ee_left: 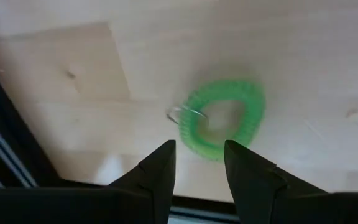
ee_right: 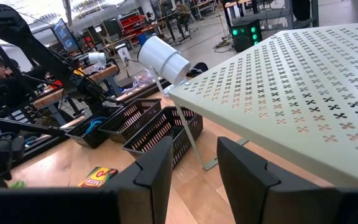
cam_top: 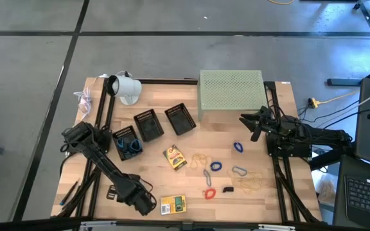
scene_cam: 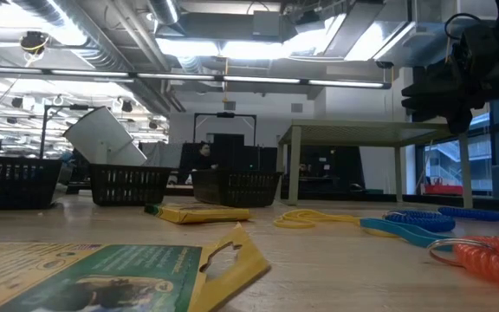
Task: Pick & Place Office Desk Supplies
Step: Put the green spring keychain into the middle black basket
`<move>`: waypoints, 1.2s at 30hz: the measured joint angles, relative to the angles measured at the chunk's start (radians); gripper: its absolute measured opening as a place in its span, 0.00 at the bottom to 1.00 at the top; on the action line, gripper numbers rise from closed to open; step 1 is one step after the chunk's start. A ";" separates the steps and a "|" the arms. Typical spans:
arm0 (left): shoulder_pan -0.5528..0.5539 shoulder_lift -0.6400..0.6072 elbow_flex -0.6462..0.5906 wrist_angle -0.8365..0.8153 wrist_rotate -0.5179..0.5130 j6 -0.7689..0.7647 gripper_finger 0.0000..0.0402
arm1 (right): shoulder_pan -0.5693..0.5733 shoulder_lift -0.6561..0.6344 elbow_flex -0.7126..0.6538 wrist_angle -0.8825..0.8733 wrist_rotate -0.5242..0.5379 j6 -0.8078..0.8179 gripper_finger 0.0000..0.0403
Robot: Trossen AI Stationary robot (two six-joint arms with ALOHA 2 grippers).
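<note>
Under left gripper: green band is lying ahead of my parted, empty fingers.
Right gripper: I'm hovering it unclenched, empty, near stand.

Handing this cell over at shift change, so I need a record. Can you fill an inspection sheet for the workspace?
Surface: wooden table, scattered items.
Job's things: two yellow packets, blue band, red band, tan rubber bands loose; blue items in one black basket.
Clutter: perforated stand, white lamp.
End effectors: left end effector open over green band; right end effector open, raised beside the stand.
Cables: yellow cable on floor.
Surroundings: keyboard at right.
</note>
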 joint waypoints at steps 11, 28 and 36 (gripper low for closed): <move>-0.002 0.000 0.000 0.024 -0.103 -0.005 0.33 | 0.000 0.000 0.000 0.000 0.000 0.000 0.33; -0.006 0.062 0.004 0.007 -0.097 0.010 0.26 | 0.000 0.000 0.000 0.000 0.000 0.000 0.33; -0.004 0.042 0.001 0.005 -0.107 0.010 0.03 | 0.000 0.000 0.000 0.000 0.000 0.000 0.33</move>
